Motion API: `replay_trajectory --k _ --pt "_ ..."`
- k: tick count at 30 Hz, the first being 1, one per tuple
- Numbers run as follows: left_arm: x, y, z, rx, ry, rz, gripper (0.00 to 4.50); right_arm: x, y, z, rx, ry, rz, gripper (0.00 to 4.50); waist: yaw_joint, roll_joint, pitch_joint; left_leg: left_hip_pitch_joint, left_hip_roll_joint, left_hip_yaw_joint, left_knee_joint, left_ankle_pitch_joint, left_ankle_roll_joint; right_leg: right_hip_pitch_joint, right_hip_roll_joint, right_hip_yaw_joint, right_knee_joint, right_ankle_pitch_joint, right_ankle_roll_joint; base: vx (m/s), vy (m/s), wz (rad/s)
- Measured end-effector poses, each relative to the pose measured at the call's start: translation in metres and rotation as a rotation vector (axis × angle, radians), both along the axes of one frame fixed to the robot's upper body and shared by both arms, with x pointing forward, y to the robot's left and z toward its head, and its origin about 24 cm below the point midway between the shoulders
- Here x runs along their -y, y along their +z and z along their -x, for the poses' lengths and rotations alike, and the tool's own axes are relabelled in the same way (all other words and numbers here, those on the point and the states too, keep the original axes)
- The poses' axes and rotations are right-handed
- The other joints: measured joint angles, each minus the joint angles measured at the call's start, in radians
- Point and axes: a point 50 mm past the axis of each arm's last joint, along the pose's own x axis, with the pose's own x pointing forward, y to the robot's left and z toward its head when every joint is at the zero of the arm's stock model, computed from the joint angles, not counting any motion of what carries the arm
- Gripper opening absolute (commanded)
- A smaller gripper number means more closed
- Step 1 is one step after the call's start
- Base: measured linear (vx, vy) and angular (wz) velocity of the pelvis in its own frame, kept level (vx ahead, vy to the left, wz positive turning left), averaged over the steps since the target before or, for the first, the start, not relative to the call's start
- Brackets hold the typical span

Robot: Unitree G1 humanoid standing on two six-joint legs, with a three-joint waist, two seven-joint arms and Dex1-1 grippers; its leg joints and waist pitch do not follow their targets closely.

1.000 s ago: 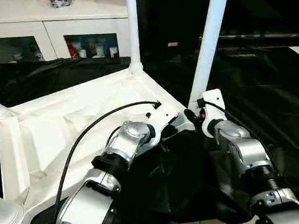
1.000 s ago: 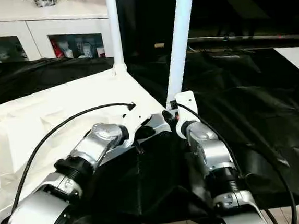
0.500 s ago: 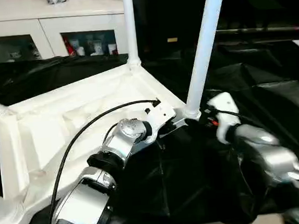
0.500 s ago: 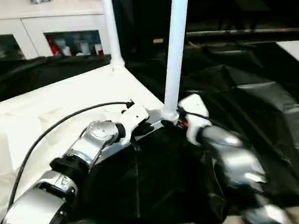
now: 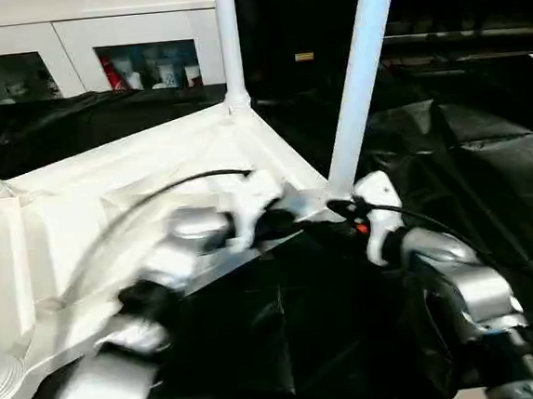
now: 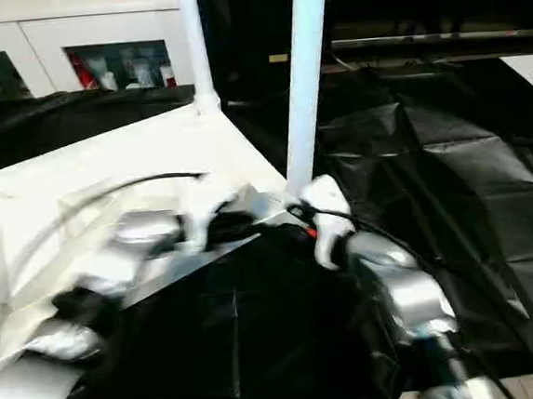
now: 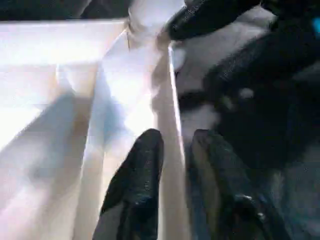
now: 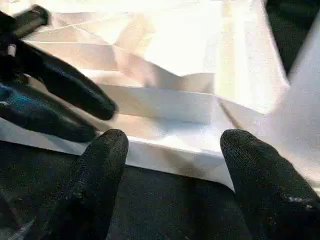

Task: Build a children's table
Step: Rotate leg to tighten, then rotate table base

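Table (image 5: 109,213) lies upside down, centre-left on the black cover (image 5: 488,171), legs up. Left gripper (image 7: 172,165) straddles its near rim, fingers slightly apart. Right gripper (image 8: 172,165) gapes empty at the near corner leg (image 5: 361,79). Next, probably: check that leg is seated.

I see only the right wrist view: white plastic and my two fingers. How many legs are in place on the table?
Observer: Four legs stand in the corner sockets of the upturned children's table.
Operator: Where is my gripper among them?
Observer: The right gripper, open, is at the foot of the near right leg.
Operator: What is behind the table?
Observer: A white glass-door cabinet.
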Motion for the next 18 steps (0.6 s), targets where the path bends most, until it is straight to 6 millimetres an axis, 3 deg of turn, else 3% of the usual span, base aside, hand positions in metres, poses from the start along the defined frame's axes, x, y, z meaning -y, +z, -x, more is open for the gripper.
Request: replay_trajectory --k 5,10,11,18 --pt "-0.028 0.007 0.031 -0.075 -0.032 -0.040 1.78 -0.019 0.000 -0.006 0.011 0.020 -0.040 3.28 0.004 -0.010 0.004 0.005 0.000 0.000 0.000 0.001 -0.008 0.003 0.000 0.002 0.003 0.000 0.000 0.000 0.000 0.00" --pt "-0.026 0.011 0.046 -0.097 -0.037 -0.037 2.22 -0.035 0.011 -0.021 0.070 -0.015 -0.072 3.28 0.012 -0.016 0.005 0.005 0.000 0.001 0.000 0.002 -0.010 0.004 0.000 0.003 0.007 0.000 0.001 0.000 0.000 0.00" --pt "-0.029 0.010 0.051 -0.099 -0.016 -0.050 2.31 -0.040 0.010 -0.027 0.071 -0.044 -0.080 3.28 0.007 -0.018 0.004 0.006 0.000 0.001 0.000 0.003 -0.011 0.004 0.000 0.004 0.008 0.000 0.001 0.000 0.000 0.00" --pt "-0.032 -0.002 0.066 -0.105 0.094 -0.106 2.77 -0.039 0.008 -0.046 0.075 -0.186 -0.073 3.28 0.005 -0.035 0.009 0.006 0.000 -0.001 0.000 0.005 -0.013 0.004 0.000 0.003 0.011 0.000 0.001 0.000 0.000 0.00"
